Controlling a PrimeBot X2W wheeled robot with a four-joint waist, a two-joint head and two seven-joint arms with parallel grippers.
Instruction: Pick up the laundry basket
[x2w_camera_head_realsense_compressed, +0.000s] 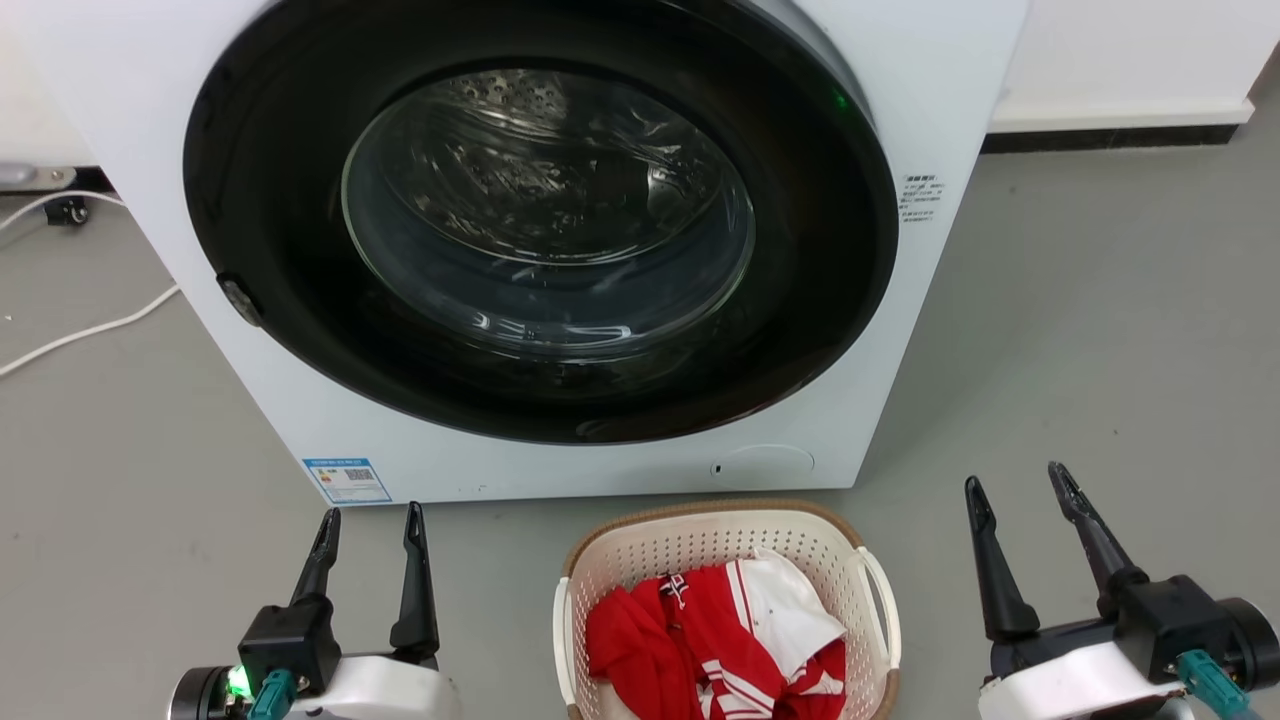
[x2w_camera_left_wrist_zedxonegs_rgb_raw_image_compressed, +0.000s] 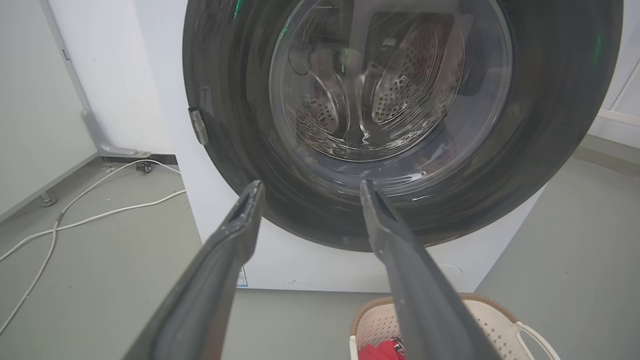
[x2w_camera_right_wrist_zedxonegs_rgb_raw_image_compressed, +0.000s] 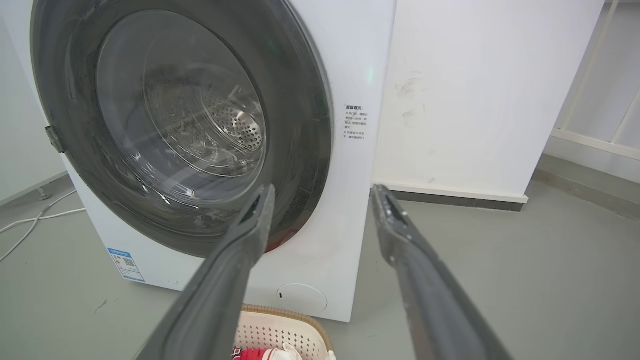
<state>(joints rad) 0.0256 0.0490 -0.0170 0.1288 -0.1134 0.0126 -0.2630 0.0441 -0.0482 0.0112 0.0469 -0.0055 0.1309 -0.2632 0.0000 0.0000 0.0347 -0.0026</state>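
Laundry basket (x2w_camera_head_realsense_compressed: 650, 552), one, sits between left claw (x2w_camera_head_realsense_compressed: 372, 512) and right claw (x2w_camera_head_realsense_compressed: 1015, 477).

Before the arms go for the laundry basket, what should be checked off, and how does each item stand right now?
1. Left gripper open and empty: ok.
2. Right gripper open and empty: ok.
3. Laundry basket on the floor between the two grippers: ok.
4. Both white side handles uncovered: ok.
5. Red and white clothes below the basket's edge: ok where seen; the near end is cut off by the picture edge, so cannot tell there.
6. Basket clear of the washer: cannot tell; its far end sits close to the washer's front.
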